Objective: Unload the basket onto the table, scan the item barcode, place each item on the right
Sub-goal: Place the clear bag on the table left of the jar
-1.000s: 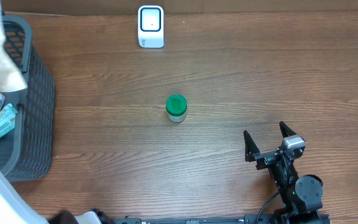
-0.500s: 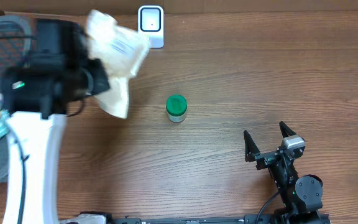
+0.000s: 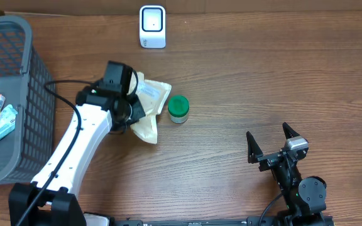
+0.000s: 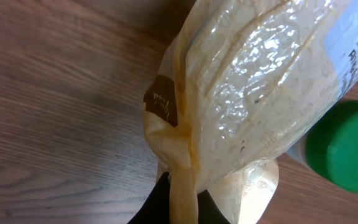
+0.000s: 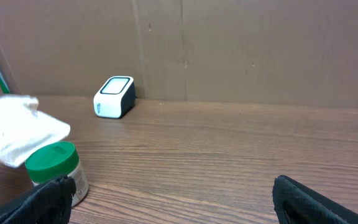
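- Two arms in the overhead shot: the left fingers (image 3: 132, 112) are clamped on a crinkly bag (image 3: 151, 105) just left of the green-lidded jar (image 3: 178, 108). The scanner (image 3: 152, 26) is well apart at the far worktop (image 3: 263, 75) edge, and the right fingers (image 3: 251, 148) are spread wide, holding nothing.
- Left wrist: the bag's bunched edge is pinched tight, with its white label over by the green lid.
- Right wrist: both tips are wide apart, and the bag peeks in behind the jar.
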